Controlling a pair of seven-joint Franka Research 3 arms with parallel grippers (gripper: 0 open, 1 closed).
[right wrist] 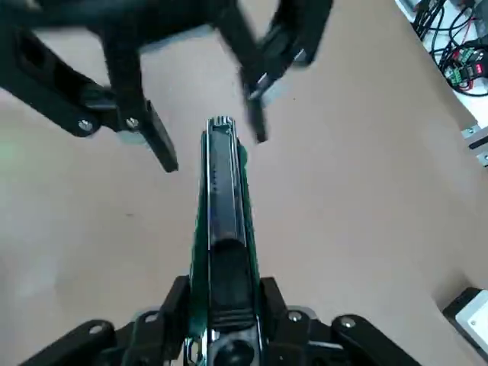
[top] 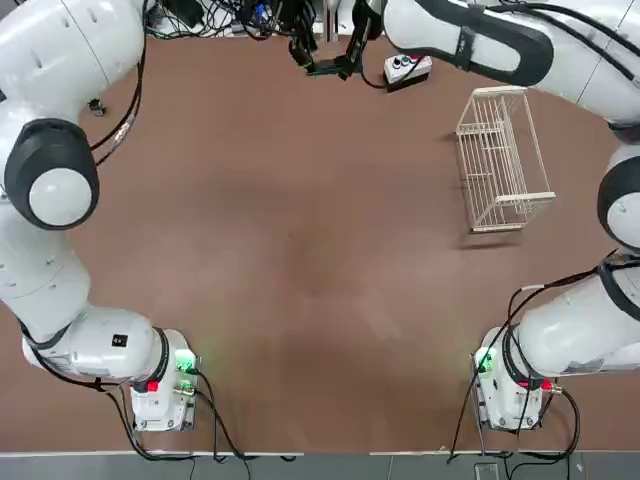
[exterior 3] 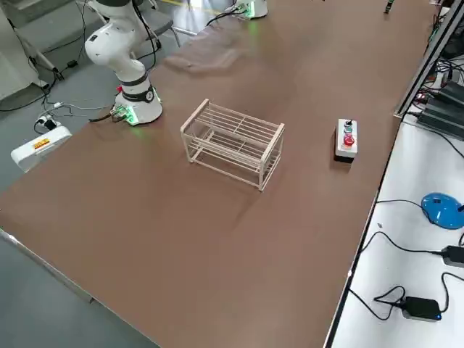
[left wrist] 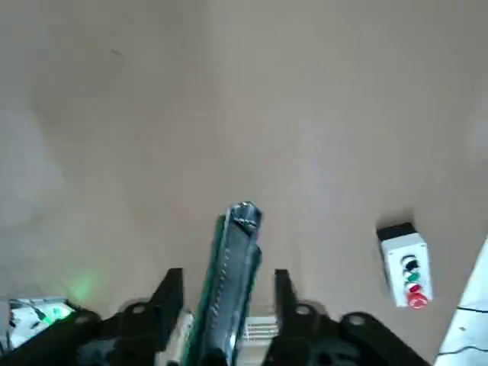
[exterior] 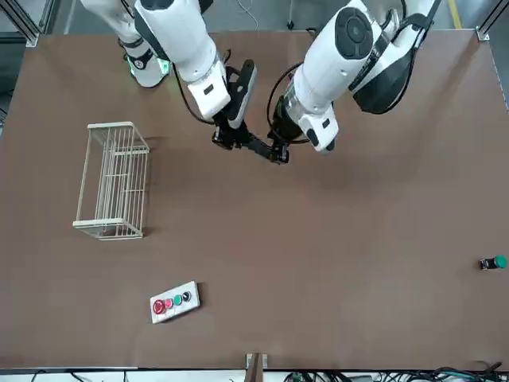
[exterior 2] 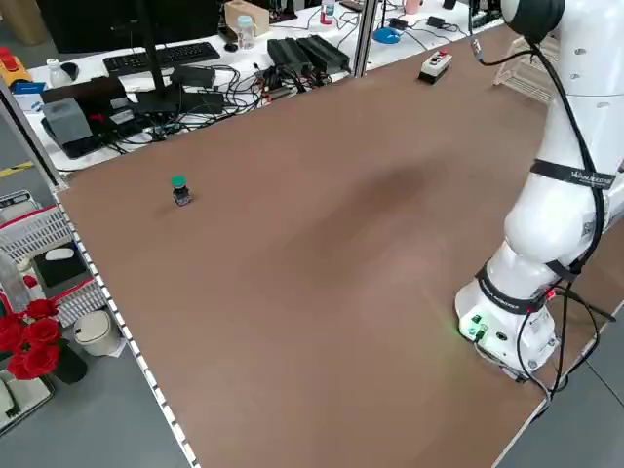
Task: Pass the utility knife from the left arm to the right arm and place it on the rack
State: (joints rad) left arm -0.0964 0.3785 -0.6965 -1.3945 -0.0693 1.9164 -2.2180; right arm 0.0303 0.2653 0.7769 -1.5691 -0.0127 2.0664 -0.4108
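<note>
Far out on the robot's left, a small dark item with a green cap [exterior: 493, 263] stands alone on the brown table [top: 300, 260], well apart from everything else.

Next comes the left arm [top: 60, 190], white and glossy with black joint bands, which reaches inward over the table. Its dark two-finger end effector [exterior: 278, 151] meets the other arm's above the table. Its fingers [left wrist: 172, 286] are spread apart in the left wrist view, one on each side of the knife, with a gap showing on both sides.

Between the two arms, the slim dark green-black utility knife [right wrist: 221, 206] hangs in the air, off the table and roughly level in the front view.

The matching white right arm [top: 480, 45] comes in from the other side. Its end effector [exterior: 235, 137] is clamped on one end of the knife, and its fingers [right wrist: 268, 293] press against both flanks of the handle. The knife's free tip points between the left arm's parted fingers.

Just to the right, near the table's far edge, lies a small grey box with red, green and black buttons [top: 407, 68]. Farther right, the white wire rack [top: 497, 92] of thin parallel bars stands on the table, well apart from the knife.
</note>
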